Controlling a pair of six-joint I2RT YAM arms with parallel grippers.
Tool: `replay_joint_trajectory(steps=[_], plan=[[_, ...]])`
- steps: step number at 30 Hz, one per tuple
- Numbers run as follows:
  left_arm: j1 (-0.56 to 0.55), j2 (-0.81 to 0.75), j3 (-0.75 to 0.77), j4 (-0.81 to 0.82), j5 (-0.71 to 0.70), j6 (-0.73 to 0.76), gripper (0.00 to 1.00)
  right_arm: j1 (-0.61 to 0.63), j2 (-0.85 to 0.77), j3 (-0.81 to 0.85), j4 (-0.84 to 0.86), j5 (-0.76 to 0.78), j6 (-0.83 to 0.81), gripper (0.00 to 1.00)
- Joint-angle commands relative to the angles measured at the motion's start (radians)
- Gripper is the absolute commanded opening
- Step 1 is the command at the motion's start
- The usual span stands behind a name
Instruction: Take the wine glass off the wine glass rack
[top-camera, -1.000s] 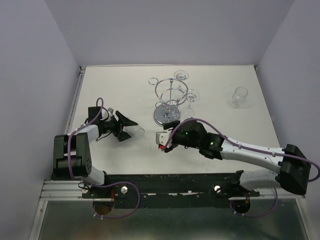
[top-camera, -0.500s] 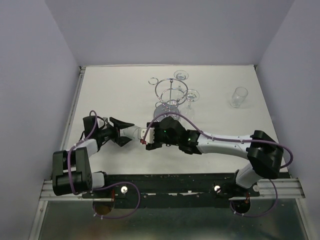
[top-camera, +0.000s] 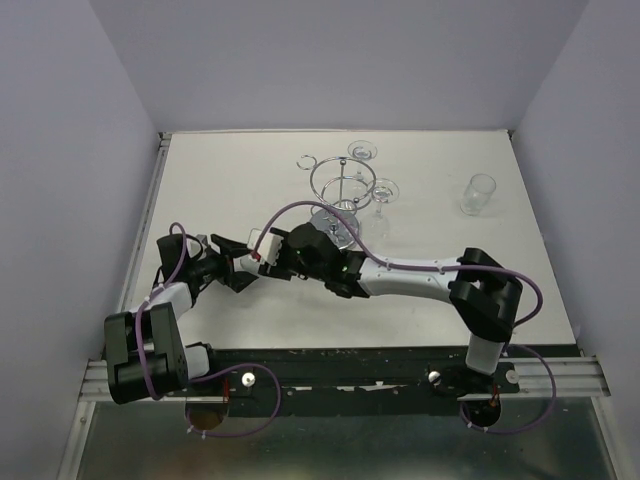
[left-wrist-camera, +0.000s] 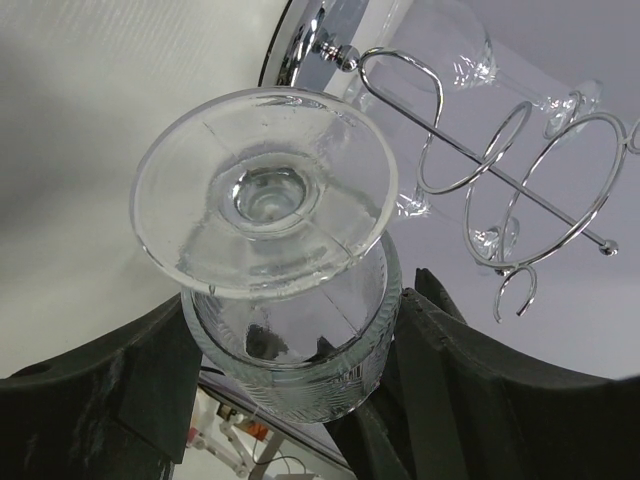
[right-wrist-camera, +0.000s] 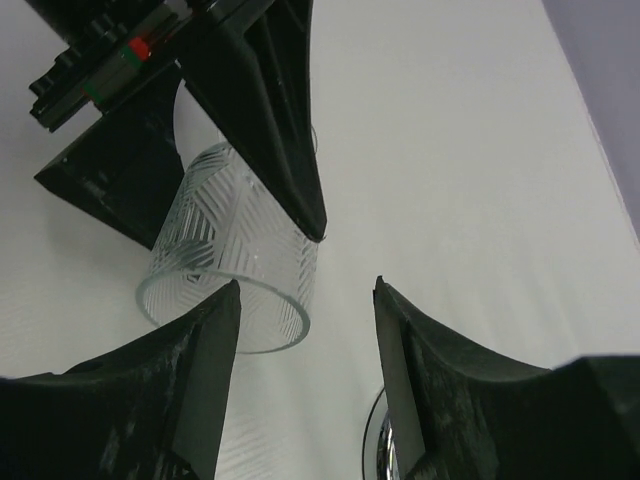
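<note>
Wine glass (left-wrist-camera: 265, 200) is off the rack, held in the air on its side, low over the surface (top-camera: 230, 180), near-left of the wine glass rack (top-camera: 342, 195). Foot faces the left wrist cam; the patterned bowl's open rim points toward the right arm.

Left fingers (left-wrist-camera: 440, 380) are clamped on the bowl, one each side, just behind the foot. Stem mostly hidden by the foot in that view.

Right fingers (right-wrist-camera: 400, 330) are spread, nothing between them. They sit at the bowl's rim: in the right wrist view the rim lies in front of one finger and partly behind it. Can't tell if they touch the glass. In the top view the two sets of fingers meet tip to tip and the glass btwn them barely shows.

Rack stands upright mid-surface on its mirrored base, just behind the right wrist. Two hanging glasses (top-camera: 363, 151) are on it, at the far and right loops; the far-left loop is bare. One tumbler (top-camera: 478, 194) sits alone on the surface, well to the right of the rack.
</note>
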Motion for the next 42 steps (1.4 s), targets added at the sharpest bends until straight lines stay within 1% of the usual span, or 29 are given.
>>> replay_joint_trajectory(steps=[1,5,10,11,14,15,18,22,23,26,27,28,29,35,39,42], plan=[[0.016,-0.028,-0.004,0.007,0.057,0.007,0.00,0.008,0.058,0.077,0.045,0.022,0.018,0.61],[0.025,-0.028,-0.004,0.004,0.057,0.008,0.00,0.010,0.080,0.097,0.028,-0.034,-0.008,0.54],[0.029,-0.037,-0.010,0.001,0.060,0.010,0.00,0.010,0.094,0.097,0.030,-0.047,-0.029,0.52],[0.029,-0.039,-0.012,-0.002,0.062,0.010,0.00,0.008,0.098,0.102,0.031,-0.074,-0.034,0.52],[0.029,-0.039,-0.007,-0.005,0.068,-0.010,0.00,0.011,0.115,0.120,0.039,-0.087,-0.054,0.50],[0.029,-0.036,-0.004,-0.005,0.073,-0.024,0.00,0.010,0.121,0.125,0.044,-0.085,-0.067,0.47],[0.029,-0.028,0.013,-0.034,0.079,-0.048,0.00,0.013,0.135,0.138,0.056,-0.085,-0.120,0.31],[0.029,-0.031,0.034,-0.152,0.048,-0.059,0.01,0.015,0.137,0.140,0.082,-0.065,-0.170,0.06],[0.029,-0.033,0.037,-0.174,0.036,-0.071,0.13,0.015,0.135,0.140,0.083,-0.062,-0.175,0.01],[0.036,-0.040,0.045,-0.222,-0.002,-0.085,0.74,0.015,0.129,0.137,0.070,-0.057,-0.157,0.01],[0.042,-0.043,0.048,-0.254,-0.015,-0.081,0.98,0.015,0.127,0.134,0.067,-0.059,-0.147,0.01],[0.048,-0.045,0.053,-0.293,-0.025,-0.078,0.99,0.015,0.123,0.131,0.064,-0.057,-0.140,0.01],[0.054,-0.046,0.054,-0.306,-0.027,-0.075,0.99,0.016,0.120,0.126,0.062,-0.030,-0.132,0.01],[0.085,-0.089,0.070,-0.370,-0.048,-0.019,0.99,0.015,0.066,0.080,0.034,-0.027,-0.130,0.01],[0.100,-0.111,0.051,-0.389,-0.061,-0.019,0.99,0.015,-0.023,0.013,-0.051,-0.160,-0.160,0.01],[0.103,-0.109,0.051,-0.387,-0.056,-0.019,0.99,0.013,-0.118,-0.045,-0.174,-0.234,-0.189,0.01]])
